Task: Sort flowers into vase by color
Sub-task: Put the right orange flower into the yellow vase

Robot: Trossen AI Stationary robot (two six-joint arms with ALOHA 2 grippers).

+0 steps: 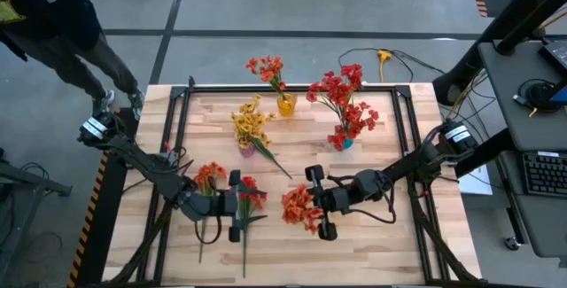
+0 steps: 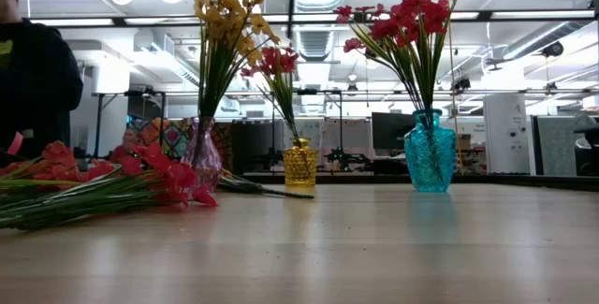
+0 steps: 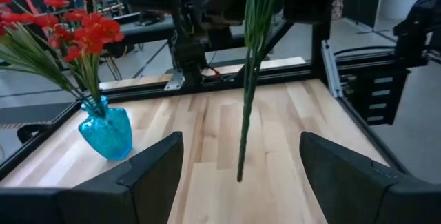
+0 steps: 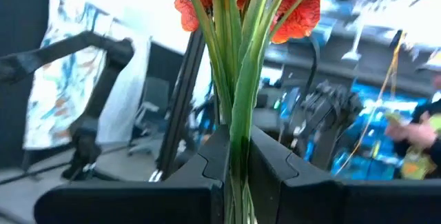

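Note:
My right gripper is shut on an orange-red flower spray over the table's near middle. My left gripper faces it, open and touching nothing I can see. A red spray and an orange spray lie flat on the table by the left gripper. Behind stand a yellow vase with red-orange flowers, a pink vase with yellow flowers and a blue vase with red flowers. My right gripper pinches the spray's bundled green stems between its two fingers, below the blossoms. The fingers come level from the table's right and lie across the stems. The spray stands upright and lifted clear, its lower stem end hanging above the table.
A loose green stem lies on the table beside the pink vase. A black frame rims the table. A person stands beyond the far left corner. Bare wood shows near the right edge.

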